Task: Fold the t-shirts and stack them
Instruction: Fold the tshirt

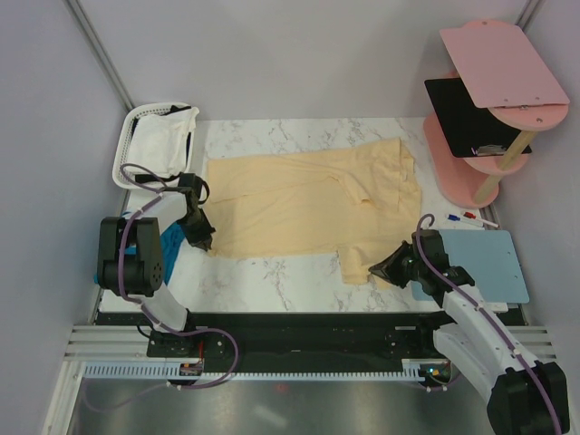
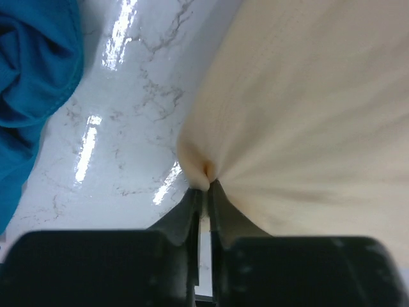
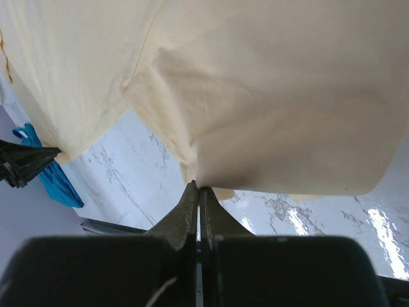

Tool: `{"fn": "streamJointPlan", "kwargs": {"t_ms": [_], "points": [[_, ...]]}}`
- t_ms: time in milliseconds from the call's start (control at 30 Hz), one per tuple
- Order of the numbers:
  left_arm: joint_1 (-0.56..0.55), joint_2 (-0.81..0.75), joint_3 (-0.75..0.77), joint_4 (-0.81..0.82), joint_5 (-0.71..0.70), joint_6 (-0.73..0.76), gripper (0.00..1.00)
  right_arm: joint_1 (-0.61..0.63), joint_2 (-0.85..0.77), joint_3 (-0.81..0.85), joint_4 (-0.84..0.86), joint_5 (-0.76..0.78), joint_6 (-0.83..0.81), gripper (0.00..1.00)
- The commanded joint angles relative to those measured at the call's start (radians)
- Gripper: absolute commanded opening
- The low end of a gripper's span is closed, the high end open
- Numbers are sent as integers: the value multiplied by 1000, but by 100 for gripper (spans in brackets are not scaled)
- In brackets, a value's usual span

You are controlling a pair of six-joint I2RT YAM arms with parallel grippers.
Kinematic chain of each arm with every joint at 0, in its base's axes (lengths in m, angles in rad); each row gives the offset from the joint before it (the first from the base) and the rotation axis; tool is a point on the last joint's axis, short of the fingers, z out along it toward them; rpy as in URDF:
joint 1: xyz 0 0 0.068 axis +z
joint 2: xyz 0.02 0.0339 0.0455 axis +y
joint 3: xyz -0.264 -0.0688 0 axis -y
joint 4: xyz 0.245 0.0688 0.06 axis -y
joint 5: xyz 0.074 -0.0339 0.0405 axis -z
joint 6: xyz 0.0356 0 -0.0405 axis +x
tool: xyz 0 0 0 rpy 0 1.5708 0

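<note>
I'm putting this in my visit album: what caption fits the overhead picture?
The left gripper and right gripper each pinch a near edge of the cream t-shirt lying partly folded on the marble table.

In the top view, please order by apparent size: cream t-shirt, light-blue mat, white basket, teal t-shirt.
1. cream t-shirt, largest.
2. light-blue mat and white basket look alike; I cannot rank them.
3. teal t-shirt, smallest, partly hidden by the left arm.

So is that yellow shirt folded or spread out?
Partly folded: the pale yellow t-shirt lies with its far side folded over on the marble table, both sleeves showing. The left gripper and right gripper pinch its near edge.
</note>
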Motion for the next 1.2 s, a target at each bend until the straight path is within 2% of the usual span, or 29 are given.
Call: {"fn": "streamJointPlan", "kwargs": {"t_ms": [0,233,367,533,800,1167], "points": [[-2,23,-17,21,30,-10,2,-1,-3,25,41,-12,-10,0],[-2,-118,-14,0,47,13,2,-2,-11,65,27,-1,-39,0],[-2,-163,-3,-3,122,26,2,-2,12,136,9,25,-102,0],[-2,-134,57,1,179,23,2,-2,74,220,10,57,-186,0],[-1,-46,187,-3,217,28,2,-1,304,419,61,71,-320,0],[24,66,290,-11,277,26,2,-36,575,676,122,111,-392,0]]}}
